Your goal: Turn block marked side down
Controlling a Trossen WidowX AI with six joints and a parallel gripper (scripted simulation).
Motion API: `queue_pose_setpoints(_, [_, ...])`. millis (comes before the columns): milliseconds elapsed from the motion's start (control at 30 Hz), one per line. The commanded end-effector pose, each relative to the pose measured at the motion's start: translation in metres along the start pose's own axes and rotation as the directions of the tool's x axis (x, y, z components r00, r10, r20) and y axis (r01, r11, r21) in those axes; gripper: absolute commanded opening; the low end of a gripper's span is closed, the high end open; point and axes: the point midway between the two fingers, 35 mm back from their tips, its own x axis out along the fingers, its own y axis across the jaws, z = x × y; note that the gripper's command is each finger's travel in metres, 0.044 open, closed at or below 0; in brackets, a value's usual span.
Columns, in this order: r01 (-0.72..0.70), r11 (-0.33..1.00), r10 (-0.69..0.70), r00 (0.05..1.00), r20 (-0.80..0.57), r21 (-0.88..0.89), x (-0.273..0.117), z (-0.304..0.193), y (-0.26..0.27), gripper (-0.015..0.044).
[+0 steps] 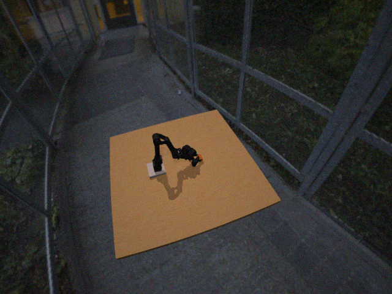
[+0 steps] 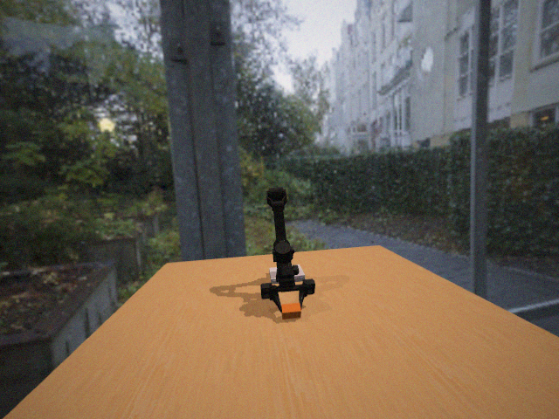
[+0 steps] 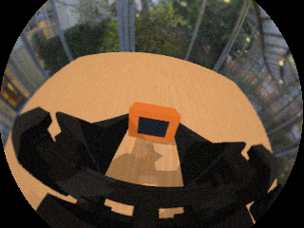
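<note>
An orange block (image 1: 199, 157) (image 2: 291, 309) (image 3: 155, 110) is held between the two fingertips of my gripper (image 2: 291, 308) (image 3: 154, 121), which is shut on it. In the wrist view the block's dark rectangular mark (image 3: 153, 127) faces back toward the gripper's palm and the camera. The top and exterior views do not show the mark. The gripper reaches forward with a shallow downward slant, so the marked side is not flat down. The block is low over the wooden table (image 1: 221, 190) (image 2: 288, 369) (image 3: 152, 76); I cannot tell whether its lower edge touches it.
The arm's pale base plate (image 1: 151, 172) (image 2: 272, 273) is on the table behind the gripper. Shadows of the arm lie on the table beside it. The table's edges show in the top and exterior views, with paving and metal-framed glazing beyond.
</note>
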Motion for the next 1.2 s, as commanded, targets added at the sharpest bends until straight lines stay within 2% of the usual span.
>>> queue_pose_setpoints(0, [-0.005,1.000,0.005,1.000,0.018,-0.004,-0.004,-0.015,0.001,0.0000])
queue_pose_setpoints(333, [-0.004,1.000,0.005,0.989,0.146,-0.008,-0.019,-0.016,0.001,0.0000])
queue_pose_setpoints(933, [-0.004,1.000,0.005,0.986,0.169,-0.009,-0.021,-0.014,0.001,0.0000])
queue_pose_setpoints(1167, [-0.004,1.000,0.005,0.986,0.169,-0.009,-0.021,-0.014,0.001,0.0184])
